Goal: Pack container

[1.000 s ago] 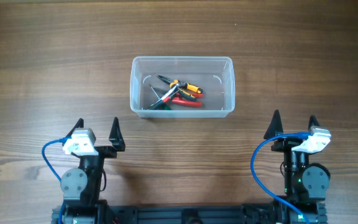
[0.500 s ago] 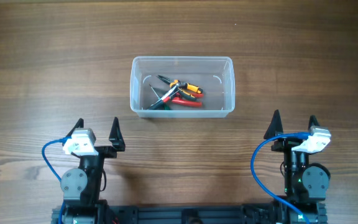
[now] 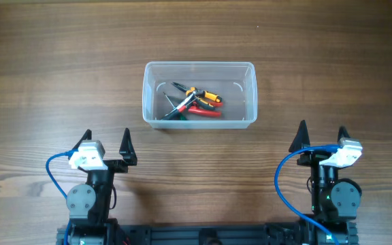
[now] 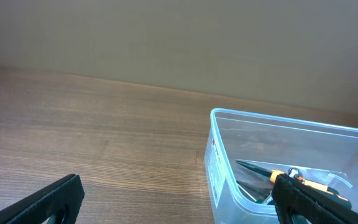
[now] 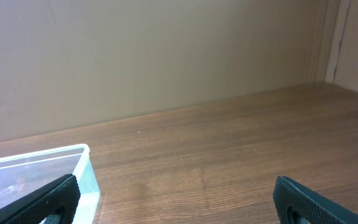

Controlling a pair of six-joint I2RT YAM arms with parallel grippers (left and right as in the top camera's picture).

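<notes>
The clear plastic container stands at the middle of the wooden table and holds several hand tools with orange, red and green handles. Both arms rest near the front edge, well short of it. My left gripper is open with nothing between its fingers; in the left wrist view the container lies ahead to the right, with an orange-handled tool inside. My right gripper is open and empty too; only the container's right end shows at the left of its wrist view.
Bare wooden table surrounds the container. A plain beige wall stands behind the far table edge. Blue cables loop beside each arm base at the front.
</notes>
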